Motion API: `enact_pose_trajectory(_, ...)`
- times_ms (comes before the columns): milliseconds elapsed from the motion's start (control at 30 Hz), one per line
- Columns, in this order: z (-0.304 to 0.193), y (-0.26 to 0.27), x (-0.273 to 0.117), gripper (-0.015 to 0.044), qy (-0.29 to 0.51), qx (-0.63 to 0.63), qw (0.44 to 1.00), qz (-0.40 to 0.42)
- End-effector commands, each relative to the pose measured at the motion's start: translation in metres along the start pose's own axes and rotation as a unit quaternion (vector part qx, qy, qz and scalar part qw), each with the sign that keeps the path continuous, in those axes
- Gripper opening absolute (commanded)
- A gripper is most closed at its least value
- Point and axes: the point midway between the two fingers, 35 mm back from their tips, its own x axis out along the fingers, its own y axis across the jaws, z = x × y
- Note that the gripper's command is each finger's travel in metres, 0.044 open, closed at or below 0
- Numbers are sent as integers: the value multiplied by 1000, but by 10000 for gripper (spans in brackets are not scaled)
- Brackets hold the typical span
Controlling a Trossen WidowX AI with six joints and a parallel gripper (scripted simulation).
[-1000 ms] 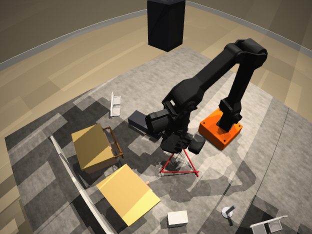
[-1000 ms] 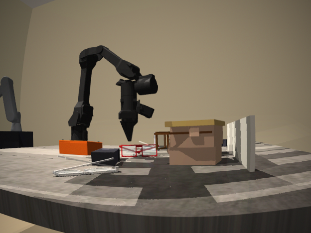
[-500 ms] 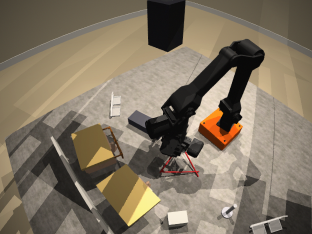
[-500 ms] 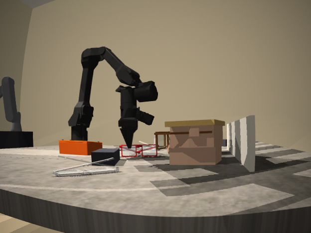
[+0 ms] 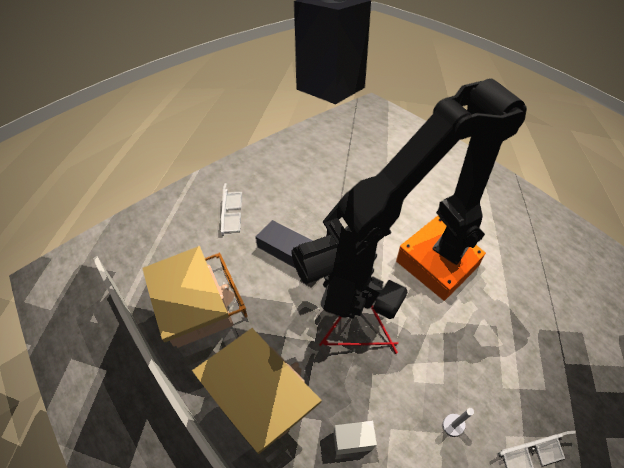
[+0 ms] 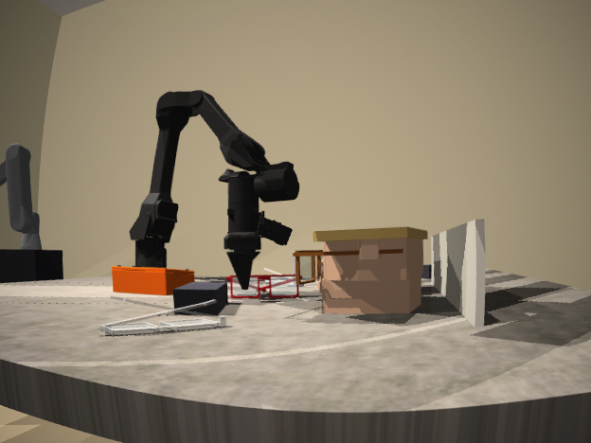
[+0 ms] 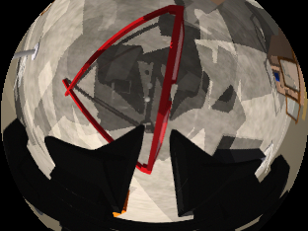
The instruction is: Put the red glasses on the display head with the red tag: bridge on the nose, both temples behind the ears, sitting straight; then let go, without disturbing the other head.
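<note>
The red glasses point(image 5: 357, 344) point(image 6: 258, 287) point(image 7: 167, 81) stand on the table, the temples meeting in a triangle with crossed tips. My gripper point(image 6: 244, 287) point(image 7: 157, 131) points down, partly open, at one end of the front frame; in the wrist view the front bar passes between the fingertips, with nothing clamped. The top view hides the fingertips behind the arm. One display head point(image 5: 176, 287) point(image 6: 367, 295) wears brown glasses point(image 5: 231, 280) point(image 6: 305, 254); a blue tag point(image 7: 276, 77) shows there in the wrist view. The other display head point(image 5: 252, 392) wears no visible glasses. No red tag is visible.
A dark block point(image 5: 282, 241) point(image 6: 200, 297) lies beside the arm. White glasses point(image 5: 231, 207) point(image 6: 164, 327) lie near it; another white pair point(image 5: 536, 449) lies far right. A white box point(image 5: 355, 438) and a small post point(image 5: 461, 419) stand nearby. A long upright panel point(image 5: 151, 352) point(image 6: 472, 272) stands behind the heads.
</note>
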Motion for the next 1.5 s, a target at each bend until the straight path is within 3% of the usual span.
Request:
enact_pose_trajectory(0,0,3,1,120,0,0,1000,2)
enact_pose_trajectory(700,0,2,0,0,0,-2,1000,0)
enact_pose_trajectory(933,1,2,-3,0,0,-2,1000,0)
enact_pose_trajectory(1467,6,-3,-86,0,-1,-1,1000,1)
